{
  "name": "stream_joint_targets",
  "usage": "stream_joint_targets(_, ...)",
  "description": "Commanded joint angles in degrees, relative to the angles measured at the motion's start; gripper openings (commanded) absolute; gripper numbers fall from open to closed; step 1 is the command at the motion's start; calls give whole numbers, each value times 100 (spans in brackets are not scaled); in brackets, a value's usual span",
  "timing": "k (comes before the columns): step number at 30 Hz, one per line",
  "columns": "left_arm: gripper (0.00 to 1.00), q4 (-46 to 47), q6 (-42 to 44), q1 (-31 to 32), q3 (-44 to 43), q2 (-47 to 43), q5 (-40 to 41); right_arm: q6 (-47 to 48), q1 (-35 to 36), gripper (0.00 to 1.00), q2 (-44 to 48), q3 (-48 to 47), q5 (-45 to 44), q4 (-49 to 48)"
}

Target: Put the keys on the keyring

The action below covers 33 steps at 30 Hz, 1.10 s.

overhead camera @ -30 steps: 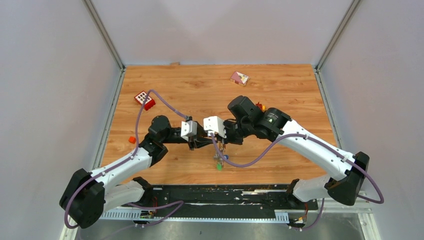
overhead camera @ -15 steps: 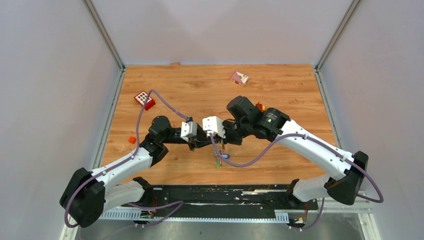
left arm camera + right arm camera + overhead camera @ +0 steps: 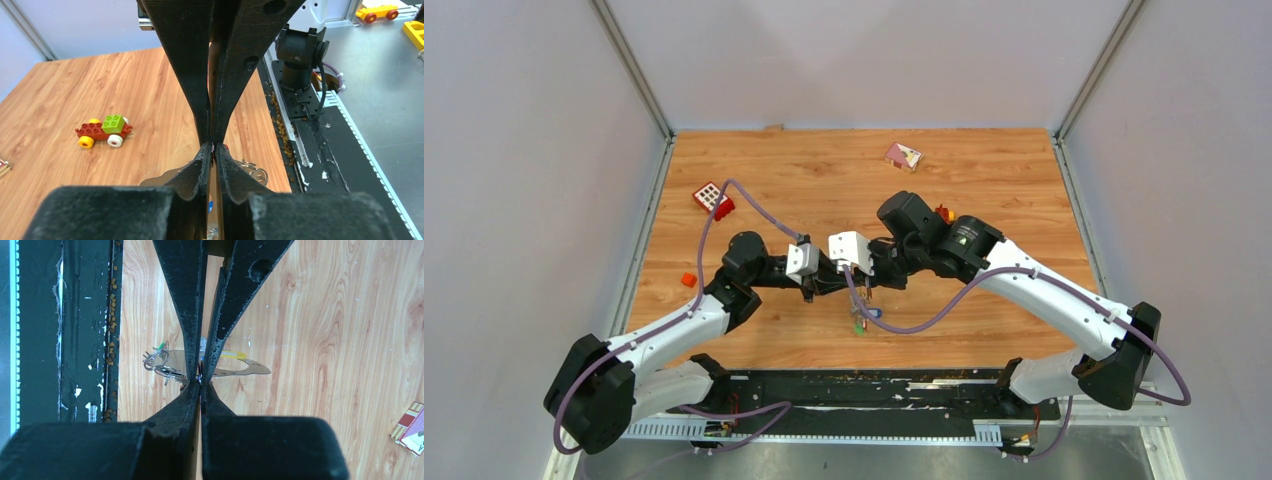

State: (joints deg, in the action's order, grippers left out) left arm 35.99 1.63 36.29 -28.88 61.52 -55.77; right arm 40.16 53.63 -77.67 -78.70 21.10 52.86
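Step looks like threading. The right gripper (image 3: pixel 201 382) is clamped tight on what seems the keyring (image 3: pixel 245 369) edge, mid-table towards the near side, with the keys (image 3: pixel 232 354) bunched at it. The left gripper (image 3: pixel 212 150) is narrowed to a slit, tips almost meeting — can't tell if anything thin is pinched.

To do it well: hold the right arm steady, have the left take one key flat by its head, line its hole with the ring's open end and slide slowly. Thin metal may twist out.

Counts: one keyring; keys — green, yellow, blue showing, total unclear; two toy cars (image 3: pixel 102 131); one red block (image 3: pixel 712 198); one card packet (image 3: pixel 903 155).
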Motion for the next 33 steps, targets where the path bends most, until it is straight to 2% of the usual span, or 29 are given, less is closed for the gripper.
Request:
stream_joint_targets(1,11,83,40,19,-86,15,-71,-79,43,0,101,-147,100,-351)
stream_joint_targets(5,0,46,63,20,-104,35,-90,-89,43,0,129,-145,88,-363)
stream_joint_targets(10,0,27,3,21,-94,-19,-2,-87,36,1,187,-54,21,-403)
stream_joint_targets(18,0,707,-472,-21,65,-112,-5,-94,-174,28,484,331,331,-498)
stream_joint_targets(22,0,1141,-727,-34,157,-119,-90,-73,-272,36,592,506,644,-567)
stream_joint_targets(27,0,1402,-852,-35,214,-119,-206,-60,-291,34,533,600,847,-672)
stream_joint_targets(33,0,1547,-883,-33,273,-149,-280,-18,-291,17,474,644,899,-709)
